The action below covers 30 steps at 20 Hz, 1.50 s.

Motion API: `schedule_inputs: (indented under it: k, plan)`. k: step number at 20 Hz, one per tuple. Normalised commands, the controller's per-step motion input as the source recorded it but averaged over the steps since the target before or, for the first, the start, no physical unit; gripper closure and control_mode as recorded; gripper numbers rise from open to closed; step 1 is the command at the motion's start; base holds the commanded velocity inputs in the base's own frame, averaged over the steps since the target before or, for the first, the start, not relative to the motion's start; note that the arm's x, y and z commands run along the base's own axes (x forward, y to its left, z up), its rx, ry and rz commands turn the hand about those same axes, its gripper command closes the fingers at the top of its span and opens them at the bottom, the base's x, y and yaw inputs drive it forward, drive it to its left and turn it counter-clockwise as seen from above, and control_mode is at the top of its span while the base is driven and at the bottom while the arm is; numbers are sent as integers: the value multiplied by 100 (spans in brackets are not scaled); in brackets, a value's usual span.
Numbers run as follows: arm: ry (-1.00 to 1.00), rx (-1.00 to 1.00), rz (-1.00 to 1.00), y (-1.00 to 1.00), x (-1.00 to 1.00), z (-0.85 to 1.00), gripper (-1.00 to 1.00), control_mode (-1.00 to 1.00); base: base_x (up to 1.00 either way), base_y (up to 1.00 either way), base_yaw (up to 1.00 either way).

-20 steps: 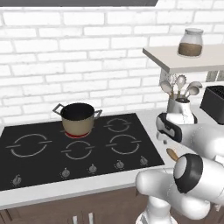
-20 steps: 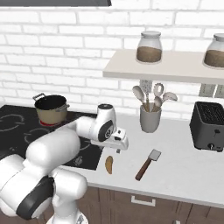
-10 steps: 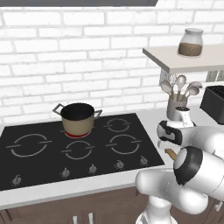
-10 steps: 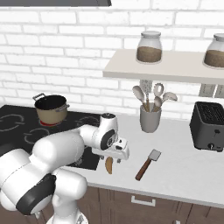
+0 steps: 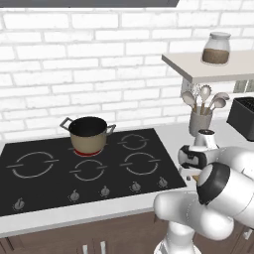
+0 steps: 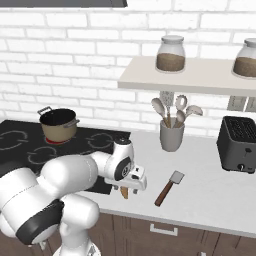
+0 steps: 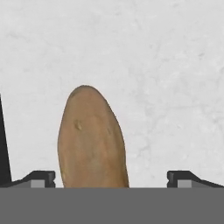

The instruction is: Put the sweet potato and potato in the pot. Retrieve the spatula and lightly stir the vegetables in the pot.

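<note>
The claw (image 7: 111,177) hangs spread wide over the long brown tuber (image 7: 92,140) (sweet potato, probably) on the pale worktop (image 7: 166,65), straddling it for pickup; the tan pot (image 5: 89,134) waits far left.

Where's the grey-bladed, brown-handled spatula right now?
The grey-bladed, brown-handled spatula lies flat on the white counter in the right base view, right of the open tool, in front of the grey utensil cup.
</note>
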Motion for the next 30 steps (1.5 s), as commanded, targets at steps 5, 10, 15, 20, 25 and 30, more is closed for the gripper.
schedule_inputs:
  k: [5,10,15,20,25,30]
  plan:
    - [2,0,0,-10,13,-29,100,-100,0,0,0]
    - [0,0,0,-1,-1,-7,100,-100,0,0,0]
    - [-2,0,0,0,-14,11,100,-100,0,0,0]
    - [-24,0,2,35,-31,94,100,-100,0,0,0]
    - [-26,0,9,77,-7,100,100,-100,0,0,0]
    - [-15,0,16,92,1,100,100,-100,0,0,0]
